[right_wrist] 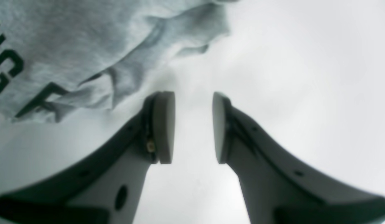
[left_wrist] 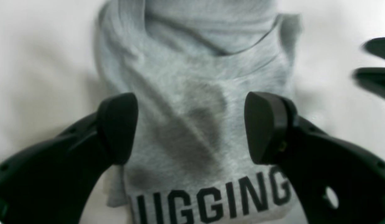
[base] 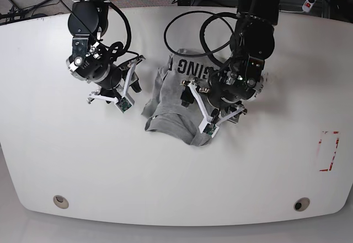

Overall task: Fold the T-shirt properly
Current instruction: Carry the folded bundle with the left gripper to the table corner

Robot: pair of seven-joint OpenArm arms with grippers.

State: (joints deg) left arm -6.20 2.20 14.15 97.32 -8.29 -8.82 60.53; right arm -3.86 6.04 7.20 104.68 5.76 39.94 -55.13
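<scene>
Two grippers, neither holding cloth. Left gripper (left_wrist: 191,127): jaws wide apart, hovering over the shirt (base: 179,102), which lies bunched mid-table (base: 165,188), lettering up. Right gripper (right_wrist: 193,127): jaws part-open, empty, just beside the shirt's rumpled edge. Risks, as I judge them: a pinch from here could catch several layers at once and drag the bundle; the loose folds may spring open; the right gripper closing beside the edge would miss it.

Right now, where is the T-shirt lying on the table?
In the base view the T-shirt lies bunched near the middle of the white table, directly under the left tool, with the right tool just beside it.
</scene>
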